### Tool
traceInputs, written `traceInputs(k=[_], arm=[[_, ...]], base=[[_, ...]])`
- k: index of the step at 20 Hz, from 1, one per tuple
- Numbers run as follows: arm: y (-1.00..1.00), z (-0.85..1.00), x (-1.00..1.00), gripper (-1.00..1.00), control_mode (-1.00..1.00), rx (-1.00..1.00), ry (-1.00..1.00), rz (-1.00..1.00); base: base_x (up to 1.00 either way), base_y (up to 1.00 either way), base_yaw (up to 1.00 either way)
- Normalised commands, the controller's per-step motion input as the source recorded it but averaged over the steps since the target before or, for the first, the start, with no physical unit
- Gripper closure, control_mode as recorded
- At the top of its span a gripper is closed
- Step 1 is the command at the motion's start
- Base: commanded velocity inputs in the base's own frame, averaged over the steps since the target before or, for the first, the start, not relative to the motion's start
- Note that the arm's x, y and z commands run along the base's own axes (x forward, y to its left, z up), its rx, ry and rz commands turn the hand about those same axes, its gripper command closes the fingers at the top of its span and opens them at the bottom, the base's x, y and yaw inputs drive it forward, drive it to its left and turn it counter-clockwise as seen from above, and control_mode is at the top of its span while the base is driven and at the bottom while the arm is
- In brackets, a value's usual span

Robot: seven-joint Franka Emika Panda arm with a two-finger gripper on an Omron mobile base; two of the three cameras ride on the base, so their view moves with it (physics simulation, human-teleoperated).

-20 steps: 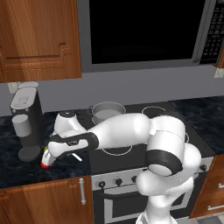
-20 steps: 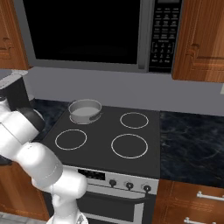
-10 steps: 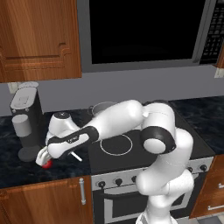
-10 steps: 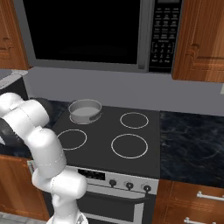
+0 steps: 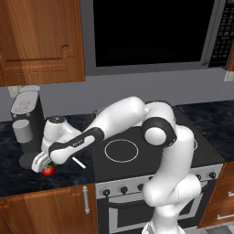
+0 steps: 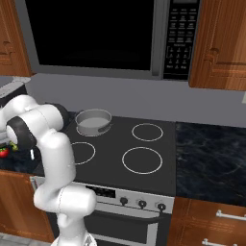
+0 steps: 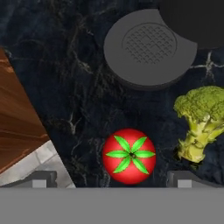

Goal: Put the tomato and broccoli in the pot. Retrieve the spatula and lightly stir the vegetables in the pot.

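At the left of the left base view, the gripper [image 5: 42, 163] hangs low over the dark counter [image 5: 13, 176] with its jaws wide apart and nothing in them, and the red tomato [image 5: 48, 170] sits right under it, in front of the coffee machine [image 5: 26, 125]. In the hand view the tomato [image 7: 129, 155] is at the bottom middle, between the two finger tips [image 7: 41, 179], and the broccoli [image 7: 200, 120] stands just beside it at the right edge. The grey pot [image 6: 93, 122] sits on the stove [image 6: 126, 153] in the upper left part of the right base view, well apart from the tomato [image 6: 4, 152] at the left edge.
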Motion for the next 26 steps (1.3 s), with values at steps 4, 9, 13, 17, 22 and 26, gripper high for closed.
traceInputs(k=[4,9,13,17,22,26], arm=[[0.00,-0.11,0.00,-1.00,-1.00,0.00,0.01,0.00],[0.00,-0.20,0.01,-1.00,-1.00,0.00,0.00,0.00],[-0.02,-0.15,0.08,-1.00,-1.00,0.00,0.00,0.00],[-0.01,-0.11,0.09,-1.00,-1.00,0.00,0.00,0.00],[0.00,-0.09,0.10,-1.00,-1.00,0.00,0.01,0.00],[0.00,-0.22,0.09,-1.00,-1.00,0.00,0.01,0.00]], base=[[0.00,0.00,0.00],[0.00,0.00,0.00],[0.00,0.00,0.00],[0.00,0.00,0.00],[0.00,0.00,0.00],[0.00,0.00,0.00]])
